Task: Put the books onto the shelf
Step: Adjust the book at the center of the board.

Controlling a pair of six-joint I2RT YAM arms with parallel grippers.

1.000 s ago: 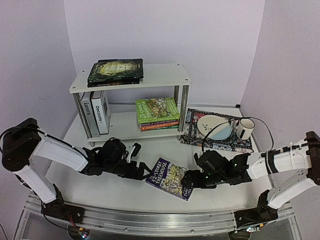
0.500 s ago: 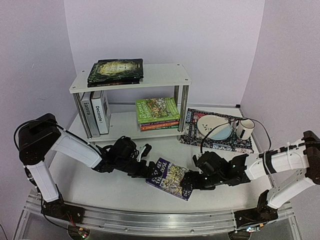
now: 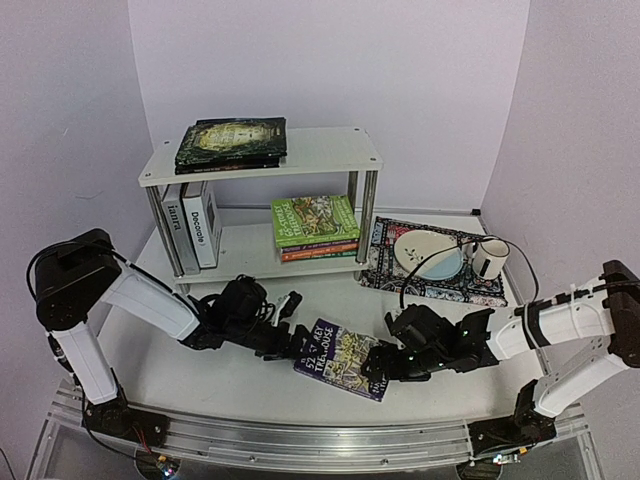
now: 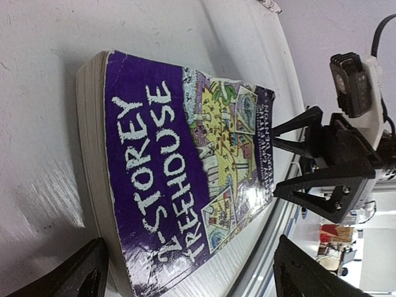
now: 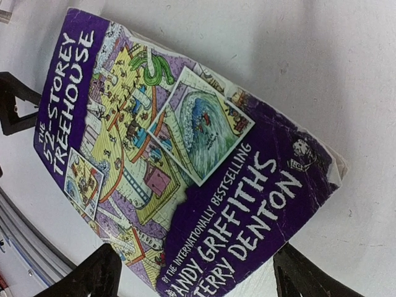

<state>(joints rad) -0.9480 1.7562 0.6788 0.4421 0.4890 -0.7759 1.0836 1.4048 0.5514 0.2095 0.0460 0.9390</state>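
white table: purple paperback, likely light, floppy, glossy; left end effector, right end effector spread wide; pinch spine edge.

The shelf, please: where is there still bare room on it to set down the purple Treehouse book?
On the shelf, the top board is bare right of the dark book stack. Below, a gap lies between the upright white hardbacks and the green-topped paperback stack. That stack fills the right end up to the posts.
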